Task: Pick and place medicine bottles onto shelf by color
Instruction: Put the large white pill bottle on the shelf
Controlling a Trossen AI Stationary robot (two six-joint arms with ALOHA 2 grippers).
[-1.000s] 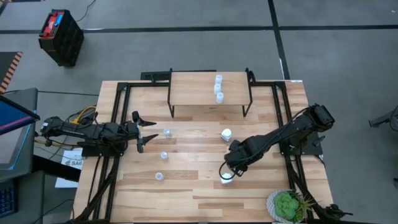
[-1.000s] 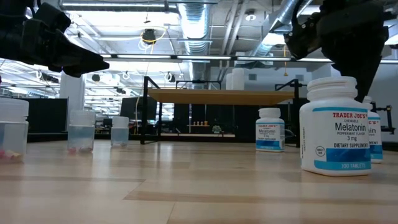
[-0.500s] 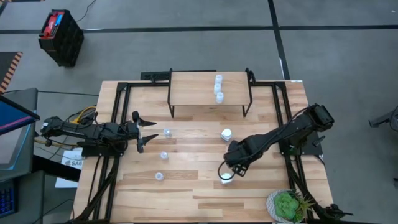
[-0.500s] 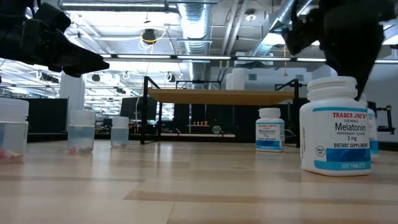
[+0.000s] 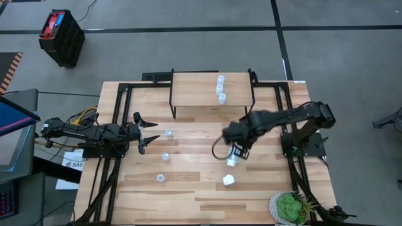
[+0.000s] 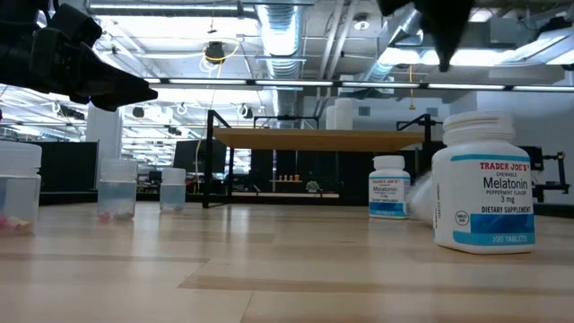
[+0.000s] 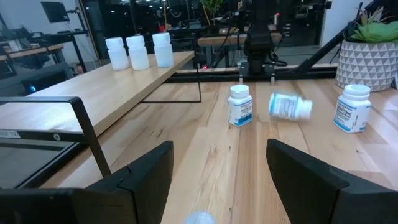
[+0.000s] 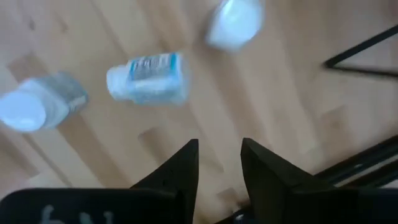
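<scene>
Looking down on your bench (image 5: pixel 188 188), you find the right pincer (image 5: pixel 237 150) just right of centre. Its fingers (image 8: pixel 186 165) stand a narrow gap apart with nothing between them. Just beyond its tips, toward 6 o'clock, a white Melatonin bottle (image 5: pixel 232 161) lies on its side, blurred; you cannot tell whether it rests on the wood. A second white Melatonin bottle (image 5: pixel 228 180) stands upright nearer the 6 o'clock edge, apart from the tipped one. A third bottle (image 7: pixel 240 105) stands upright near the right arm, seen best from the left wrist.

Your left pincer (image 5: pixel 152 131) waits at 9 o'clock, spread wide and empty, pointing toward centre. Three pale-blue bottles (image 5: pixel 166 156) run in a loose line in front of it, from mid-bench toward 7 o'clock, each well apart from the next.

At 12 o'clock the shelf (image 5: pixel 195 91) stands against the far edge. Three white bottles (image 5: pixel 220 88) are packed in a short row on its right half, while its left half is bare board. A potted plant (image 5: pixel 290 207) sits in the 5 o'clock corner. Between the pale-blue bottles and the white ones, you have a broad bare strip of wood running from the shelf legs to the 6 o'clock edge.
</scene>
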